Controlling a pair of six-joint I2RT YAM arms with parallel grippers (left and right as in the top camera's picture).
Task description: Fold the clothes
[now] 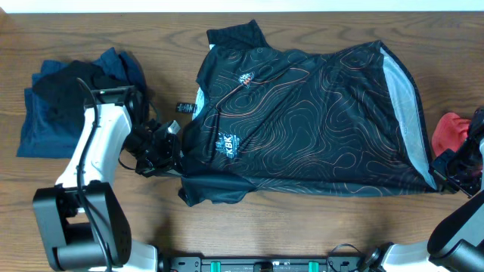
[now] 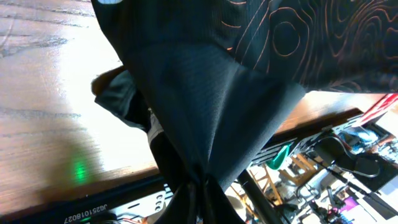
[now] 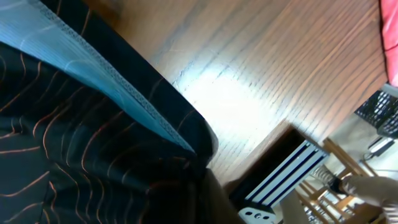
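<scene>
Arms first: the left arm (image 1: 91,162), white-shelled, rises from the lower left of the overhead frame and bends at the elbow toward the middle. Its left pincer (image 1: 162,147) sits at the left edge of the black shirt (image 1: 302,121). The left wrist view shows dark cloth bunched to a narrow neck at the bottom centre, so the jaws are closed tight on the shirt. The right arm (image 1: 457,227) comes in at the lower right corner, and the right pincer (image 1: 448,170) is at the shirt's lower right hem. In the right wrist view the grey-trimmed hem runs down into the bottom centre, and those jaws are clamped on it.

The shirt lies spread across the centre and right of the wooden desk (image 1: 302,227), logo upward. A heap of blue and dark garments (image 1: 68,106) is at the upper left, and a red cloth (image 1: 451,130) at the right edge. Beyond the desk's edge, the wrist views show cluttered cables and equipment (image 2: 348,155).
</scene>
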